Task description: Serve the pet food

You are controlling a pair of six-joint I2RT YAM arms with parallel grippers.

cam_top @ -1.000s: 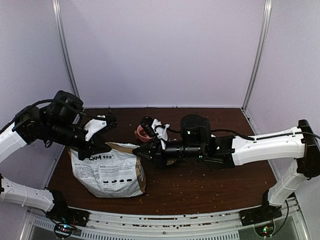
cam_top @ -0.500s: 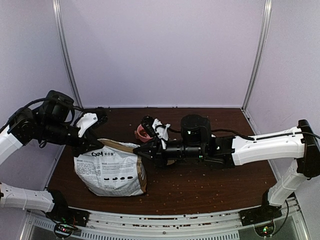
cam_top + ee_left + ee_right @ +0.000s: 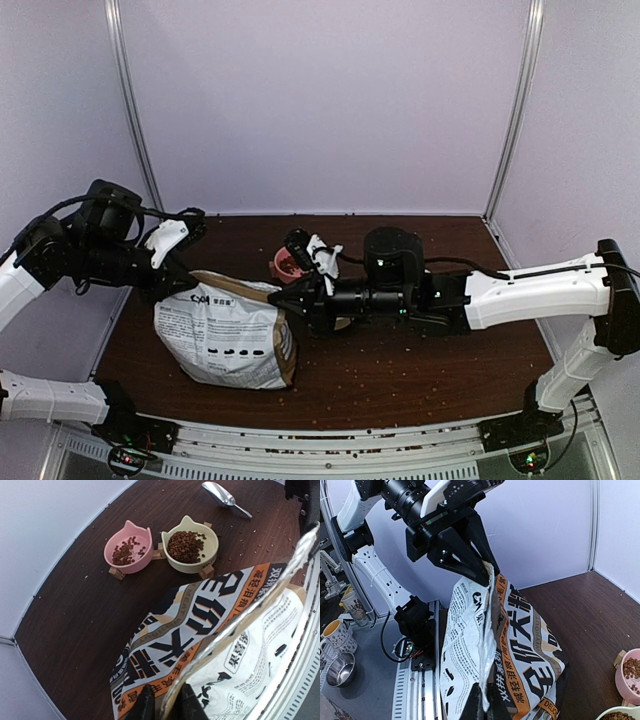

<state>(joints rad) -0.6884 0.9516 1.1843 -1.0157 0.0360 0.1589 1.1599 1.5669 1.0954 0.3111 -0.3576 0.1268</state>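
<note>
To steady the bag upright near the bowls of pet food, the right hand pinches its rim tight, while the left hand straddles the top edge, grip unclear.

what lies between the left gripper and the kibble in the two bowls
Left wrist view: the printed bag pinched by the left gripper, then bare brown table up to the kibble.

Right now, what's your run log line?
left end effector, right end effector: shut on bag | pet food: in pink bowl, cream bowl
</note>
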